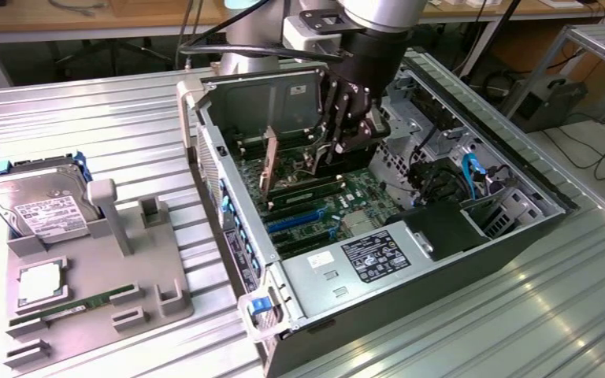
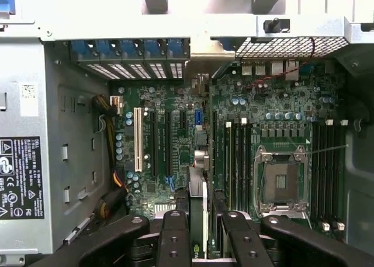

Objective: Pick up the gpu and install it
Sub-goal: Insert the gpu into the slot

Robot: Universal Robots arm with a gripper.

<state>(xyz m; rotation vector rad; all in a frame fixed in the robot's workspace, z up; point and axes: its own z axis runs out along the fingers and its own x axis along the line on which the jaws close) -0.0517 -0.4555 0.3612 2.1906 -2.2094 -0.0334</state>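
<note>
Hand (image 2: pixel 200 221) grips the gpu (image 2: pixel 198 176) across both faces, edge-on to the motherboard (image 2: pixel 146 97) and right over its expansion slots (image 2: pixel 160 141), seemingly to keep the connector edge square to a slot.

Silver arm (image 1: pixel 387 12) with a pale-blue joint ring; black cable (image 1: pixel 239 50) looping behind the wrist; black gripper (image 1: pixel 345 138), its fingers (image 2: pixel 174 232) dotted with round screws.
</note>
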